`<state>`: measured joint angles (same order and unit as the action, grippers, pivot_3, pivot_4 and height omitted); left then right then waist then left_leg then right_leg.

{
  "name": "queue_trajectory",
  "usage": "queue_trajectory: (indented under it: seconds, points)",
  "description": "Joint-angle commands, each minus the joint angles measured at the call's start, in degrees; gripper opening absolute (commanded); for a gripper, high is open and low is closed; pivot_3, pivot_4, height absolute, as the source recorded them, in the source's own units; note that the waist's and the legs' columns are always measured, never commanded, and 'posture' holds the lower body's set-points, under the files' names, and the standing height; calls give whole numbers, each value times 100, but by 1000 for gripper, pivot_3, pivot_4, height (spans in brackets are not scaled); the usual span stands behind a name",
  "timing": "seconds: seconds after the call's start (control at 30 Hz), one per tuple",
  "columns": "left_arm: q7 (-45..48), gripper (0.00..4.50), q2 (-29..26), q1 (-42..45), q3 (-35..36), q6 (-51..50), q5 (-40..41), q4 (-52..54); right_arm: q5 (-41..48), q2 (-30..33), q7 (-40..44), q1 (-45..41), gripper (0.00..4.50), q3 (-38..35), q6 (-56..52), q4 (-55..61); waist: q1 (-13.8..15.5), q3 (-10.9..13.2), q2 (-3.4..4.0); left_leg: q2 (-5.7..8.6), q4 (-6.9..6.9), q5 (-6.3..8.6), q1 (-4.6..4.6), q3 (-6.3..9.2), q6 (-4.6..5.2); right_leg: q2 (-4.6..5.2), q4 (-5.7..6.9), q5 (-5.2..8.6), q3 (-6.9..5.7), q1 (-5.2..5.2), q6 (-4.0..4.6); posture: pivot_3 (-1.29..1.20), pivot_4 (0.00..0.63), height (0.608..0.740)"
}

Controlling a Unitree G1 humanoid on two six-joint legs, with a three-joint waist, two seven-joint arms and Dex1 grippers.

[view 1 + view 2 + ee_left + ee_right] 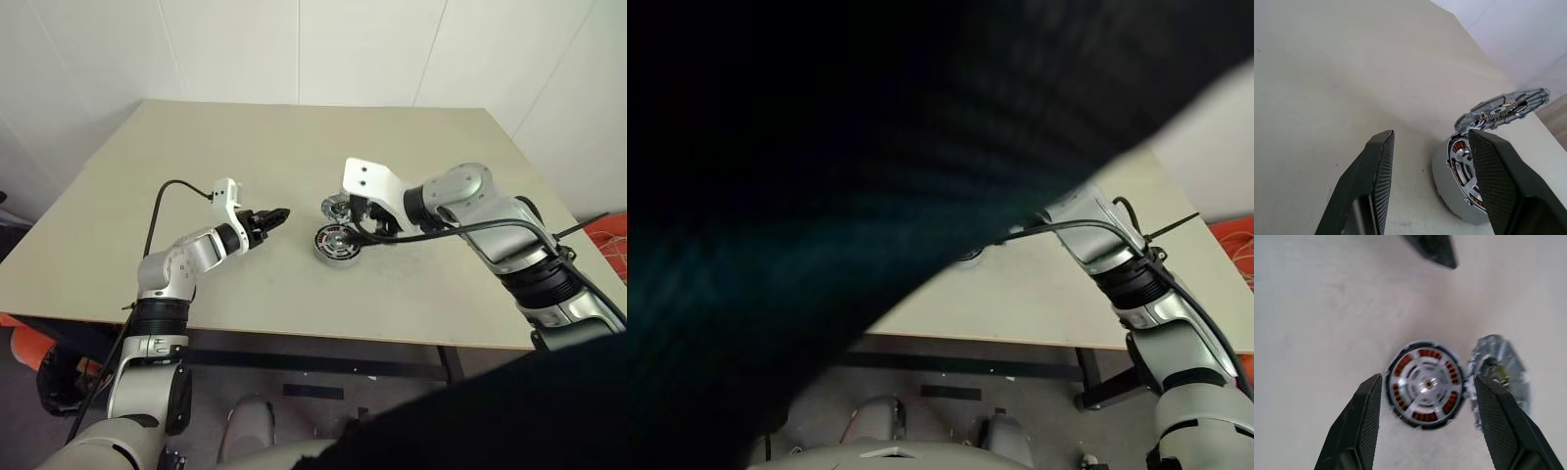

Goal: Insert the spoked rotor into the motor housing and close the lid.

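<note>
Now the motor housing (1425, 385) sits on the beige counter (294, 147), with the silver spoked rotor (1426, 382) lying flat inside its ring, copper windings showing between the spokes. Touching the housing's edge, the grey slotted lid (1504, 107) leans tilted, one rim raised off the counter. The right gripper (1425, 391) hangs over the housing with its fingers (1359, 426) spread wide to either side of it, gripping nothing. The left gripper (272, 217) hovers just above the counter, a little apart from the housing and pointing toward it, its fingers (1376, 181) parted and empty.
</note>
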<state>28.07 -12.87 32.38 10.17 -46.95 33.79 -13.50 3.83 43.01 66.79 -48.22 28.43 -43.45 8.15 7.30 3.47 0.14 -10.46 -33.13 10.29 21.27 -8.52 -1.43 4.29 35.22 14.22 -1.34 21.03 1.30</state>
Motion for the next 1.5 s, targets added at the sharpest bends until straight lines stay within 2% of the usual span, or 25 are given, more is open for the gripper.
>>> queue_trajectory:
  seconds: [0.03,0.23,0.53,0.7,1.1,1.5]
  points:
    - [-16,2556,48,-5,115,174,35,101,-13,369,574,20,3355,211,56,327,-3,0,0,0,-1,0,0,-1,0,0,1,0,0,0,0,0,0,740]
    - [-78,2556,178,-104,83,184,20,191,-297,275,681,-89,3355,408,393,-137,-27,1,-1,-6,-5,0,-6,-3,1,-2,26,2,3,10,3,0,0,740]
    - [-148,2556,231,-103,79,126,26,283,-766,-722,491,-289,3355,704,814,-1183,-27,1,-1,-9,-15,0,-8,-3,4,-3,46,4,3,12,9,0,0,740]
    - [-195,2556,197,-192,119,62,70,436,-918,-1048,417,-277,3355,724,996,-1593,-26,1,-1,-9,-17,0,0,-2,3,-2,44,4,2,16,10,0,0,740]
    - [-330,2556,223,-364,153,-35,135,685,-1237,-1093,419,-337,3355,594,1614,-2496,-35,2,-3,-10,-18,1,-2,-2,5,-3,45,4,0,15,10,0,0,740]
    - [-332,2556,70,-208,297,45,101,479,-1295,-1093,421,-25,3355,564,1564,-2151,-32,2,-4,-10,-18,1,-2,-2,6,-3,44,4,0,15,10,0,0,740]
